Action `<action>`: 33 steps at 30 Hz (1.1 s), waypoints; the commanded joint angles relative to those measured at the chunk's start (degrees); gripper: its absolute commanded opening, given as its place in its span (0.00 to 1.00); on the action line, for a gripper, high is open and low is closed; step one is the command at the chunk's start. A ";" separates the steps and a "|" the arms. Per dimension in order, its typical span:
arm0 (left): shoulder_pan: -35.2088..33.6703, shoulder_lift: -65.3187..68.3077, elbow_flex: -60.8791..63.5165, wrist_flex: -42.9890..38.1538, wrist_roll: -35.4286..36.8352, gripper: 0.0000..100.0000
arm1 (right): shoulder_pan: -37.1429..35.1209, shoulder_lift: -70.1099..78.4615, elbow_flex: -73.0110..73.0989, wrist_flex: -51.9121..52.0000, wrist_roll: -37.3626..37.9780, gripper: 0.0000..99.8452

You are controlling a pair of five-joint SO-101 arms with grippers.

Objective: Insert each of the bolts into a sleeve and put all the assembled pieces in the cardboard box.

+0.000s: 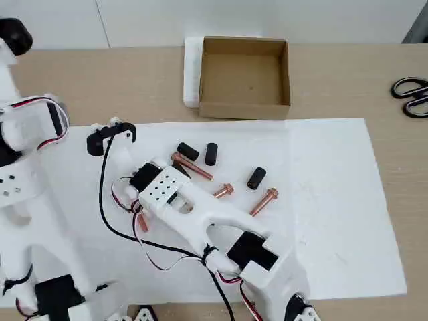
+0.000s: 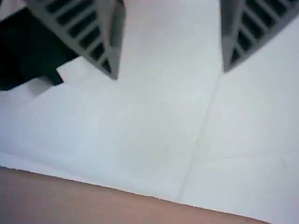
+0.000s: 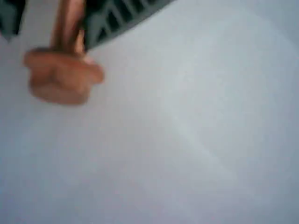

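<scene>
Seen from above, four black sleeves [image 1: 187, 150] [image 1: 211, 154] [image 1: 256, 178] lie on the white sheet [image 1: 334, 200]. Among them are three loose copper bolts [image 1: 192, 166] [image 1: 224, 190] [image 1: 264, 201]. The open cardboard box [image 1: 244, 109] stands beyond them. My right arm stretches from the near edge toward the left, with its gripper [image 1: 139, 212] low over the sheet. The right wrist view has that gripper [image 3: 70, 18] shut on a copper bolt [image 3: 60, 77], head outward. The left arm [image 1: 27, 134] stands at the far left. The left gripper [image 2: 169, 70] is open over bare sheet, nothing between its fingers.
Black scissors [image 1: 411, 97] lie at the table's right edge. A white block [image 1: 192, 73] sits against the box's left side. The sheet's right third is bare. In the left wrist view the sheet's edge meets the wooden table [image 2: 70, 200].
</scene>
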 commanded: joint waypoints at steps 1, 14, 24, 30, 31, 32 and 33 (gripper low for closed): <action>-0.18 -2.02 -0.31 0.88 -0.18 0.14 | -0.31 -0.48 -3.16 0.31 2.29 0.09; -0.18 -2.02 -0.31 0.79 -0.18 0.14 | 7.69 -8.13 -4.13 4.70 3.43 0.09; -0.09 -2.02 3.21 0.70 0.00 0.14 | 27.74 -16.40 -7.74 15.69 3.78 0.09; 0.26 -2.02 9.71 -1.41 -0.09 0.14 | 31.96 -17.80 -7.74 21.23 10.29 0.09; 1.05 -2.02 9.98 -1.23 -0.18 0.14 | 32.66 -17.54 -7.65 22.46 11.87 0.09; 1.85 -2.11 10.42 -1.23 -0.18 0.14 | 33.89 -17.36 -7.65 23.69 13.01 0.09; 2.73 -2.29 10.86 -1.23 -0.18 0.14 | 35.38 -17.36 -7.65 25.10 13.36 0.09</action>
